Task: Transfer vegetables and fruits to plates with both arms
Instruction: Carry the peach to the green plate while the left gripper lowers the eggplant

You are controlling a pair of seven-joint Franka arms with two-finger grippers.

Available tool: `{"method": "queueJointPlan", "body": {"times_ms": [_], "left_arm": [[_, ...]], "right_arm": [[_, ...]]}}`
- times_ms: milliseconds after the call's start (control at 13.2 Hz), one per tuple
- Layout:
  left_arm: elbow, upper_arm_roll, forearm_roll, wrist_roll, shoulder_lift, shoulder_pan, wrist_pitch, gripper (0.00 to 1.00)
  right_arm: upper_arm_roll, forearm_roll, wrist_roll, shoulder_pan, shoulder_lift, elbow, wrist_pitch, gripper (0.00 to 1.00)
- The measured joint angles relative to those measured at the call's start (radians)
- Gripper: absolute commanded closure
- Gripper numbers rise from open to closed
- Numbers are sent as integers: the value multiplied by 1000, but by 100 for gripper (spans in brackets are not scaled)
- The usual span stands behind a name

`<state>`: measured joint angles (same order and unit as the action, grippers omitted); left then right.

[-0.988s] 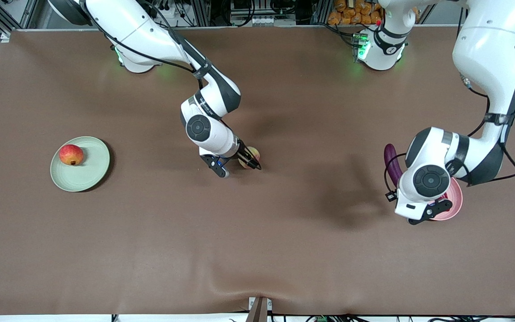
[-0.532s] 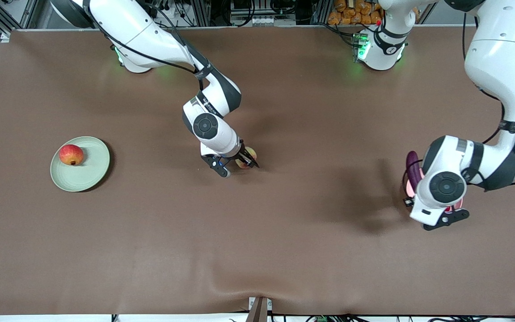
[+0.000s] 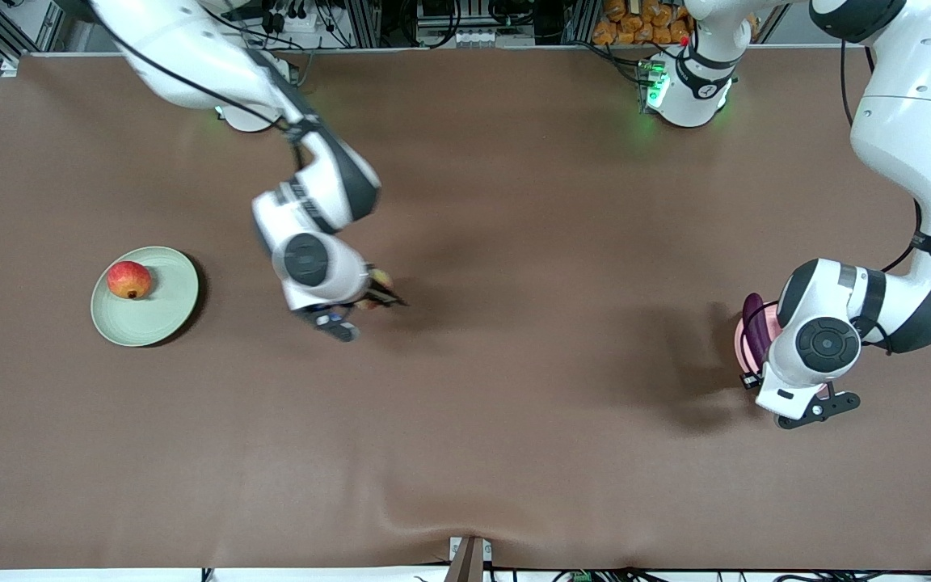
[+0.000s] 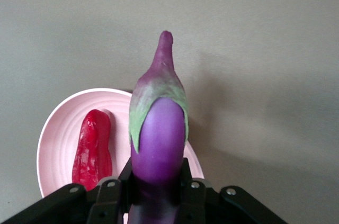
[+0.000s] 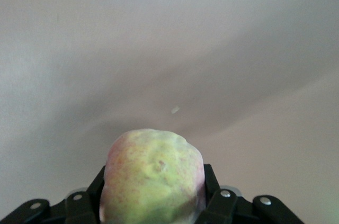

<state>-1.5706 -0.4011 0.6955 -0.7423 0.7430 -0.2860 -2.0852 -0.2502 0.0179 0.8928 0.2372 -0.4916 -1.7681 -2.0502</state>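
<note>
My right gripper (image 3: 378,297) is shut on the pale yellow-pink peach (image 5: 152,176) and holds it over the bare table between the table's middle and the green plate (image 3: 160,319). The red-orange fruit (image 3: 128,280) lies on that green plate. My left gripper (image 4: 157,188) is shut on the purple eggplant (image 4: 158,142) and holds it over the pink plate (image 4: 55,144), which also shows in the front view (image 3: 746,339) at the left arm's end of the table. The red chili pepper (image 4: 93,149) lies on the pink plate. In the front view the eggplant (image 3: 753,323) shows beside the left wrist.
The brown table cover (image 3: 514,404) has a raised wrinkle near its front edge. Both arm bases (image 3: 688,89) stand along the table's edge farthest from the front camera.
My right gripper has lifted the peach and carried it toward the green plate. My left gripper has carried the eggplant to over the pink plate.
</note>
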Motion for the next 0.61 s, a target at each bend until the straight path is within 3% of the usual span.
{"method": "queueJointPlan", "body": {"times_ms": [228,456,532,608], "left_arm": [[1,19,29,14,10,-1,-1,100],[2,28,30,16,15,-2,-13,100],[2,28,30,16,17,-1,-14,84],[2,28,30,16,19,0,-16,51]], "right_arm": [[50,4,-231,-86,96,-66,75,100],[236,6,-569,-100,144,-139,85,100],[316,7,-706,-106,147,-164,60,100],[393,8,-846,-117,146,-186,31,100]]}}
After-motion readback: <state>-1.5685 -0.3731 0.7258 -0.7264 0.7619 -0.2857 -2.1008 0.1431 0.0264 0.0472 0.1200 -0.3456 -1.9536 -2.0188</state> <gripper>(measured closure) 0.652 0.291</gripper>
